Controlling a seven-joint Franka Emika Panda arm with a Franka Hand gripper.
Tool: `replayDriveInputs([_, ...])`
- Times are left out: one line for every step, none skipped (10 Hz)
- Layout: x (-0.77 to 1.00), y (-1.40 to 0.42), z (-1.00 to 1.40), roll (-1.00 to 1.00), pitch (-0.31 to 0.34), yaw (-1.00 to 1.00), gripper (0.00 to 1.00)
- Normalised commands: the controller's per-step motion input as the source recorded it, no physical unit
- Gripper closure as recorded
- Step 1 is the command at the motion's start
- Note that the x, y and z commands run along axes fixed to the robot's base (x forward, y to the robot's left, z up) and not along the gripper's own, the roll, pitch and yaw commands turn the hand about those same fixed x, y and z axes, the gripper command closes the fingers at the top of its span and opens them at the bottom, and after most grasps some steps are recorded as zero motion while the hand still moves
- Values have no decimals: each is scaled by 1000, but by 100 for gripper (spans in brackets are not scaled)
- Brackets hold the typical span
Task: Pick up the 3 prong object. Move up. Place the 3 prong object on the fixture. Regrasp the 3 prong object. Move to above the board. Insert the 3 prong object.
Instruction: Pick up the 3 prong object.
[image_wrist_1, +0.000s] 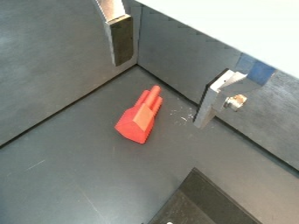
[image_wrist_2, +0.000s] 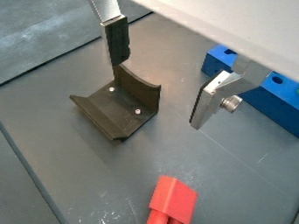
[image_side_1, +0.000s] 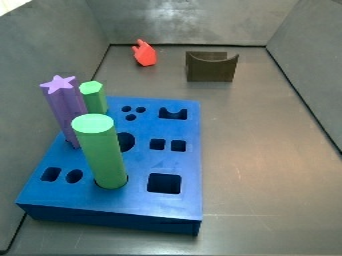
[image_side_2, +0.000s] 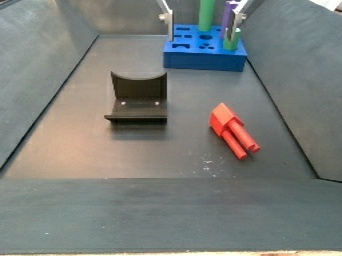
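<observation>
While one side view lacks pincer (image_wrist_1: 163, 72), wrist view shows it released above 3 prong object (image_wrist_1: 139, 116).

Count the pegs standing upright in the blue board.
3. In a side view, one green cylinder stands near the board's front edge, a second green cylinder behind it, and a purple star-topped peg beside that. The open gripper holds nothing. None looks hidden.

3 prong object (image_side_2: 233, 131) lies flat on floor, right of fixture (image_side_2: 136, 99), apart | board (image_side_2: 205, 51) behind both, pegs standing in it | gripper (image_wrist_1: 170, 74) above 3 prong object, jaws apart, holding nothing
</observation>
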Motion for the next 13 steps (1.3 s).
replayDriveInputs([69, 0, -6, 0, 0, 0, 0])
replayDriveInputs([-23, 0, 0, 0, -16, 0, 0])
replayDriveInputs([23, 0, 0, 0, 3, 0, 0])
replayDriveInputs([37, 0, 0, 0, 6, 0, 0])
replayDriveInputs([0, -31, 0, 0, 0, 0, 0])
replayDriveInputs([46, 29, -789, -76, -89, 820, 0])
replayDriveInputs([0, 0, -651, -79, -3, 1000, 0])
replayDriveInputs([-29, 109, -809, -63, -74, 1000, 0])
replayDriveInputs([-29, 151, -849, -41, -93, 1000, 0])
replayDriveInputs([-37, 137, -837, -51, -93, 1000, 0])
replayDriveInputs([-37, 126, -829, -53, -91, 1000, 0])
replayDriveInputs([-80, 151, -889, 0, -114, 1000, 0])
replayDriveInputs([-89, 154, -931, 0, -104, 971, 0])
